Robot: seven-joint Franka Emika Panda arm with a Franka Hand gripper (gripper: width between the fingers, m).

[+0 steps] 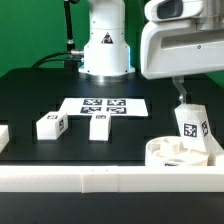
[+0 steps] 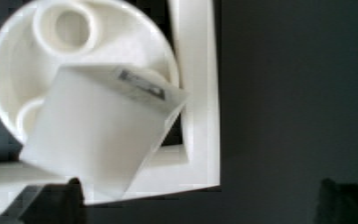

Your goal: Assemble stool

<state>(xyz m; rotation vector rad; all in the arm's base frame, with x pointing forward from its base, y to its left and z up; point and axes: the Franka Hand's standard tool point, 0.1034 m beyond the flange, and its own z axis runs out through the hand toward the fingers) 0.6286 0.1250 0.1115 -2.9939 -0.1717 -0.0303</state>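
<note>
The round white seat disc (image 1: pixel 168 153) lies at the exterior view's right, against the white border rails. One blocky white leg (image 1: pixel 191 124) with a marker tag stands tilted on the seat. In the wrist view the leg (image 2: pixel 96 135) leans across the seat (image 2: pixel 34 70), which shows an oval socket. My gripper (image 1: pixel 180 92) hangs just above the leg. In the wrist view the gripper (image 2: pixel 202 205) is open, its dark fingertips (image 2: pixel 51 205) spread wide and one close beside the leg. Two more legs (image 1: pixel 50 125) (image 1: pixel 99 125) lie on the black table.
The marker board (image 1: pixel 103 105) lies flat at the table's middle, in front of the robot base (image 1: pixel 105 50). A long white border rail (image 1: pixel 100 180) runs along the front edge. Another rail (image 2: pixel 197 90) borders the seat in the wrist view.
</note>
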